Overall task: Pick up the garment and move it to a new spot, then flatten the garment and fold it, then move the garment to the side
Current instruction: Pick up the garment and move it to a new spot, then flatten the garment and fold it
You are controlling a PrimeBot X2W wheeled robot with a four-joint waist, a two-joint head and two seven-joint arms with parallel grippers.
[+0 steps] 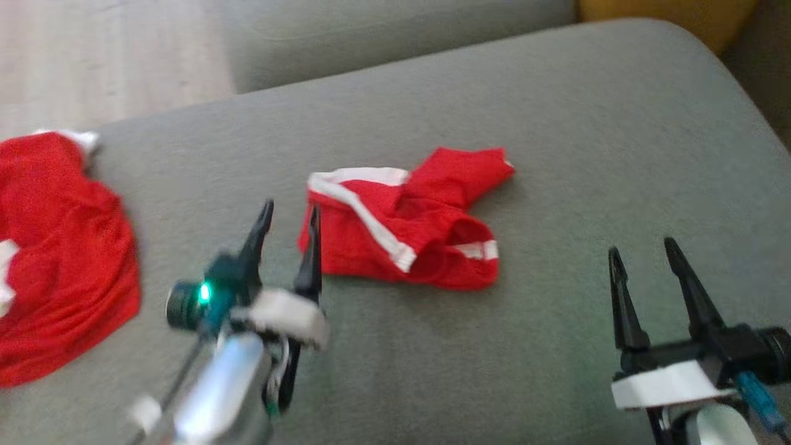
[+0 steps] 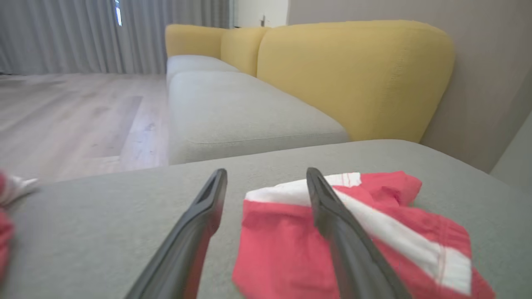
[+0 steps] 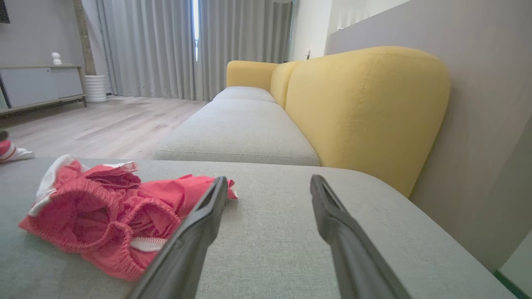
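Observation:
The garment (image 1: 401, 225) is a pair of red shorts with white stripes, lying crumpled in the middle of the grey cushion (image 1: 556, 123). My left gripper (image 1: 290, 213) stands open just left of its edge, with nothing between the fingers. In the left wrist view the garment (image 2: 282, 241) lies under and right of that gripper (image 2: 266, 174), whose right finger crosses over the cloth. My right gripper (image 1: 642, 250) is open and empty at the lower right, well clear of the shorts. From the right wrist the garment (image 3: 99, 216) sits left of that gripper (image 3: 270, 180).
A second red cloth (image 1: 62, 259) with white trim lies at the cushion's left edge. Beyond the cushion run wooden floor (image 1: 93, 55), another grey seat (image 2: 241, 112) and yellow backrests (image 2: 353, 79). Bare cushion stretches right of the shorts.

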